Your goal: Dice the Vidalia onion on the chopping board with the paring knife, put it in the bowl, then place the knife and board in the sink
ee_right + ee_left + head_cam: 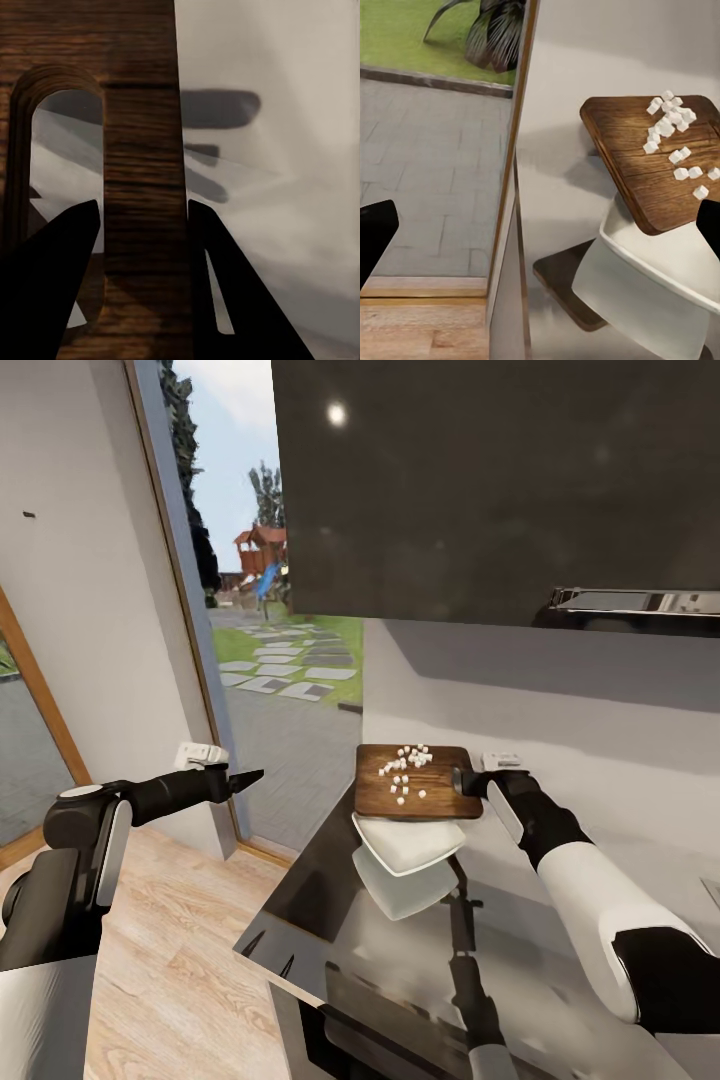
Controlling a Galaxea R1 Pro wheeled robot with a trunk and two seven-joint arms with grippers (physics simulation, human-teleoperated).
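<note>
Wooden grained chopping board (420,785), strewn with white onion cubes (405,765), clamped by right end effector (468,781) above squarish bowl (410,842)

Home kitchen: glossy grey countertop (560,960); dark wall cabinet (480,490); garden beyond glass door (285,650)

Counts: 1 chopping board (418,783). 1 white bowl (408,847) near it, plus its reflection in the countertop (560,960). Diced onion pieces (404,763) on the board: roughly 20, too small for an exact tally. 2 grippers: left gripper (250,776), right gripper (466,780).
</note>
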